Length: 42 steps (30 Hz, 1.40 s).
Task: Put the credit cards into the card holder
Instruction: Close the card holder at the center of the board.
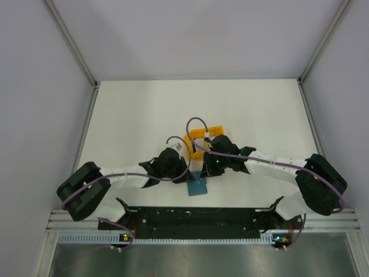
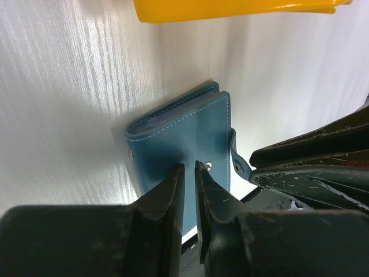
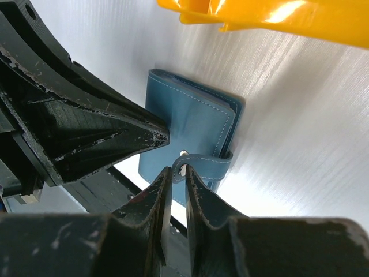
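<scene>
right gripper (image 3: pixel 179 172) nearly closed, tips at the strap tab (image 3: pixel 209 162) of the card holder (image 3: pixel 193 118); cannot tell if pinched. left gripper (image 2: pixel 189 168) a narrow slit over the cover, hold unclear. holder lies folded at 6 o'clock on the table (image 1: pixel 127 115), orange tray (image 2: pixel 230 8) at its 12. no cards in sight. judged: opening stage, all loading left.

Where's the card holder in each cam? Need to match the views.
Top external: card holder low centre, between the two wrists.
Left wrist: card holder mid-frame, closed, strap on its right side.
Right wrist: card holder mid-frame, strap wrapping its lower right edge.
Shared landmark: orange tray, just beyond the holder; it runs along the top edge in the left wrist and right wrist views.
</scene>
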Available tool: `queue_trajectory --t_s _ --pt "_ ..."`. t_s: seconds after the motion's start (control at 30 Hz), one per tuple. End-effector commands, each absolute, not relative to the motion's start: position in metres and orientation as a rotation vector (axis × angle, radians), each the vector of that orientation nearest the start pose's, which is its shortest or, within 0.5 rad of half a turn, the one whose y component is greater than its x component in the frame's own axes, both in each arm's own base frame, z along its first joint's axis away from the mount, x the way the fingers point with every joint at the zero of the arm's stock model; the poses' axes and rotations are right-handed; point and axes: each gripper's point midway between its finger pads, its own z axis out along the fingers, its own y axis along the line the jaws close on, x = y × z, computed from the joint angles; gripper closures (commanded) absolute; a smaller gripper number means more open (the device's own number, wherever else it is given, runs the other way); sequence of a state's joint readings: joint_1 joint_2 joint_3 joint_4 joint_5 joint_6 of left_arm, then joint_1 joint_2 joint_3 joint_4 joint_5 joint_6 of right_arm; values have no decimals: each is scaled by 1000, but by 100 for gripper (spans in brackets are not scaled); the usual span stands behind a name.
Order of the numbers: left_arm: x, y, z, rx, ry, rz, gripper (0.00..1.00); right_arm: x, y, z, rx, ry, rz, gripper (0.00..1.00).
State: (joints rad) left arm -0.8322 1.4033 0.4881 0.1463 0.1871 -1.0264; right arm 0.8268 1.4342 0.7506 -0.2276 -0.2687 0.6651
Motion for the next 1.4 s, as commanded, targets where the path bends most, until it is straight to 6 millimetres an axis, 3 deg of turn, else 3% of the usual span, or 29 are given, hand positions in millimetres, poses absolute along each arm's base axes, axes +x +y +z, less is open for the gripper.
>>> queue_trajectory --t_s 0.0,0.5,0.57,0.7,1.0,1.2,1.37 --pt "169 -285 23 -152 2656 -971 82 175 292 64 -330 2651 901 84" --pt "170 -285 22 -152 2657 -969 82 174 295 60 -392 2667 748 81" --pt "170 -285 23 -150 2655 -969 82 174 301 66 -408 2642 746 73" --pt "170 -285 23 -152 2655 -968 82 176 303 72 -413 2602 695 67" --pt "170 -285 23 -152 2656 -970 82 178 292 65 -408 2610 509 71" --pt "170 -286 22 -152 2656 -970 82 177 302 75 -445 2572 520 65" --pt "170 -286 22 -153 2655 -973 82 174 306 71 -464 2573 497 64"
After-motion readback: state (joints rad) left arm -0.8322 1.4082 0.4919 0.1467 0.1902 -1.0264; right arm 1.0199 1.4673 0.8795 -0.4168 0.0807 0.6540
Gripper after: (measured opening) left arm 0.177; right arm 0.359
